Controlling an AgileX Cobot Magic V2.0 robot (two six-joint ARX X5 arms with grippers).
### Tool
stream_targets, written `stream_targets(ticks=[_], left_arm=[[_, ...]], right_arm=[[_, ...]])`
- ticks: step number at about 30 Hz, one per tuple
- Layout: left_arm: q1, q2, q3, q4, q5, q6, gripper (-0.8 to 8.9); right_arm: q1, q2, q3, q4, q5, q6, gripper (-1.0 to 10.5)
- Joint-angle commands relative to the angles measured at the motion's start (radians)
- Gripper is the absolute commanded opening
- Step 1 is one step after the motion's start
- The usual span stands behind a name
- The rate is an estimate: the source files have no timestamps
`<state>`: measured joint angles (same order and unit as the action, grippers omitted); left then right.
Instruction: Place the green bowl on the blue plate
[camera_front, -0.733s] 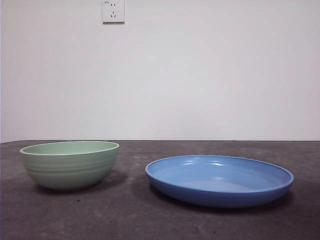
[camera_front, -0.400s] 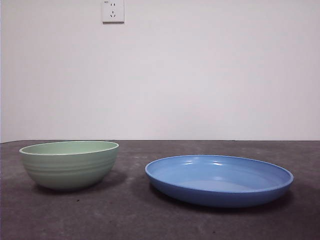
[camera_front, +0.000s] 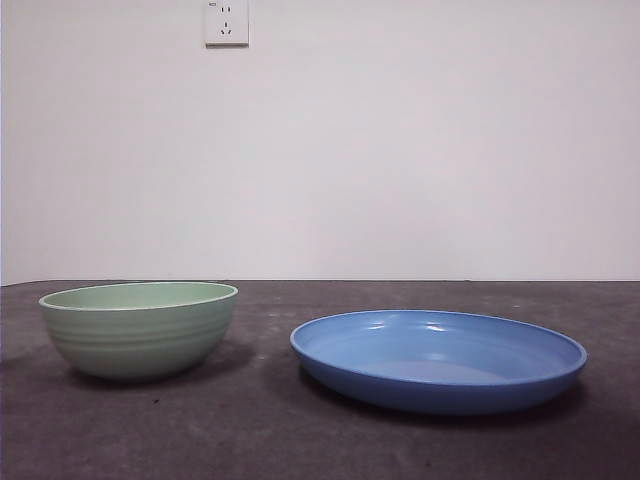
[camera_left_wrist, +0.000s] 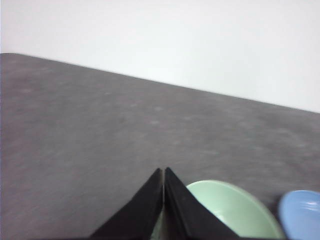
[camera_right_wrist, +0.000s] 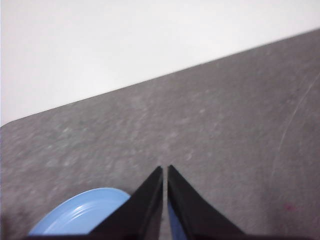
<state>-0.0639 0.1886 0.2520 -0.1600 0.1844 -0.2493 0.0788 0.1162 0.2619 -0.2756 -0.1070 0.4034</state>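
**A:** Since the front camera sits so low, nearest to it you get the blue plate (camera_front: 438, 361) on the right, flat on the dark grey table (camera_front: 300, 440), nothing in it. A touch further back on the left is the green bowl (camera_front: 139, 328), upright, also on the table. The two are near each other but apart, with a strip of bare tabletop between them. Behind everything is a white wall (camera_front: 400, 150) with a power socket (camera_front: 227, 22) up top.

**B:** ok and the arms? Don't see them in that view at all.

**A:** Yeah, neither shows there, only in the wrist cams. The left gripper (camera_left_wrist: 164, 171) is up above the table with its two black jaws pressed together, tips meeting in a point, holding nothing. Just past its jaws you can see the bowl (camera_left_wrist: 235, 210), and the edge of the plate (camera_left_wrist: 301, 215) beside that.

**B:** right one?

**A:** Same deal. The right gripper (camera_right_wrist: 164, 169) has its jaws closed with just a hairline slit between them, empty as well, hanging over the table with the plate (camera_right_wrist: 82, 212) partly behind the jaws. Bowl's not on the plate yet.
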Motion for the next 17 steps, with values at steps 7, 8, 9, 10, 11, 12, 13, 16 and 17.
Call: stream_targets(ticks=[7,8,9,10,11,12,13,16,17], left_arm=[[-0.07,0.26,0.328,-0.164,0.138,-0.055,0.09],[-0.08,0.286,0.361,-0.188,0.148,-0.056,0.09],[-0.09,0.317,0.4,-0.216,0.16,-0.056,0.09],[-0.102,0.346,0.438,-0.243,0.166,-0.056,0.09],[-0.113,0.372,0.473,-0.27,0.171,-0.059,0.09],[-0.122,0.392,0.498,-0.29,0.179,-0.059,0.09],[-0.134,0.42,0.533,-0.315,0.19,-0.059,0.09],[-0.167,0.487,0.61,-0.375,0.217,-0.058,0.09],[-0.18,0.512,0.632,-0.391,0.222,-0.057,0.09]], right_arm=[[0.06,0.212,0.311,-0.217,-0.076,0.034,0.1],[0.063,0.237,0.339,-0.245,-0.095,0.029,0.1],[0.067,0.267,0.37,-0.277,-0.12,0.023,0.1],[0.07,0.295,0.398,-0.307,-0.149,0.016,0.1],[0.072,0.323,0.425,-0.334,-0.184,0.001,0.1],[0.074,0.344,0.444,-0.355,-0.214,-0.014,0.1],[0.077,0.37,0.466,-0.378,-0.245,-0.032,0.1],[0.081,0.425,0.512,-0.432,-0.327,-0.077,0.1],[0.081,0.443,0.526,-0.449,-0.359,-0.093,0.1]])
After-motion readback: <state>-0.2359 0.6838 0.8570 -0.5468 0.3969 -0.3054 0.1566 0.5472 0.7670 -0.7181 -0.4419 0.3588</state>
